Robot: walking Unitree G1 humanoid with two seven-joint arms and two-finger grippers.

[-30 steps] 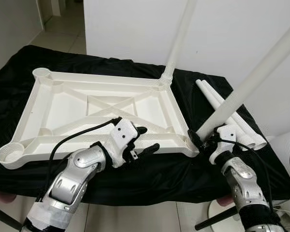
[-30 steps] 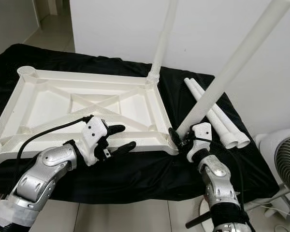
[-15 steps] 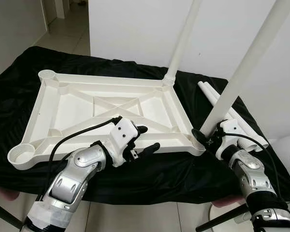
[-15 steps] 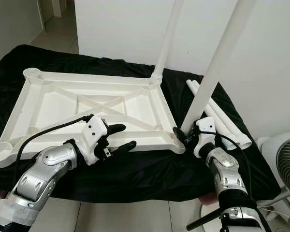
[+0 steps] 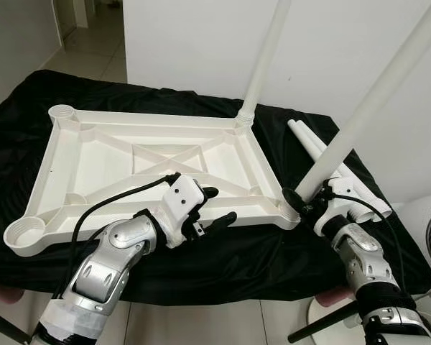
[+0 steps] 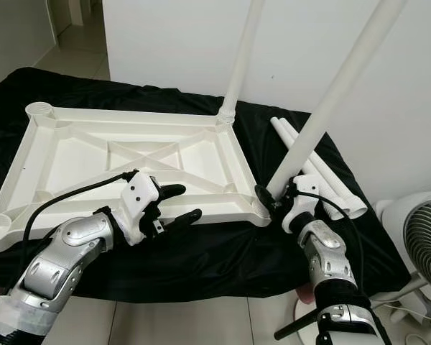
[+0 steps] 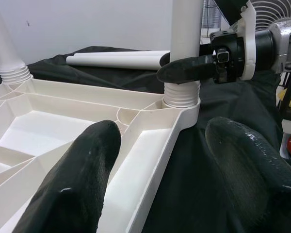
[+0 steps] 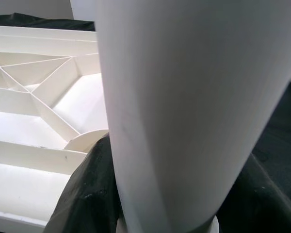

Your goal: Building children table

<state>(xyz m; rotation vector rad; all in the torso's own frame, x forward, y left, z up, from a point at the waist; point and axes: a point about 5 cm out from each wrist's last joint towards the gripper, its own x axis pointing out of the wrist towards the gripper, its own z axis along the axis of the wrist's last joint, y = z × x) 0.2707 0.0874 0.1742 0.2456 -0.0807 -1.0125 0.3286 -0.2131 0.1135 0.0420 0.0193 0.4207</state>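
A white table frame [image 5: 151, 169] lies upside down on a black cloth [image 5: 29, 100], one leg [image 5: 262, 65] already upright at its 1 o'clock corner. The right claw [image 5: 307, 207], clamped on a second leg [image 5: 366, 115], seats it in the 4 o'clock corner socket [image 7: 181, 99]. The left claw [image 5: 214, 208] hovers apart at the near edge. Next, the leg likely needs twisting home.

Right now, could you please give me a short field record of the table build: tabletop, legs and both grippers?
tabletop: white, upside down on black cloth
far leg: upright in far right corner socket
near leg: upright, its end in near right corner socket
spare legs: lying on cloth, right of tabletop
right gripper: shut on near leg's base
left gripper: open, at tabletop's near edge
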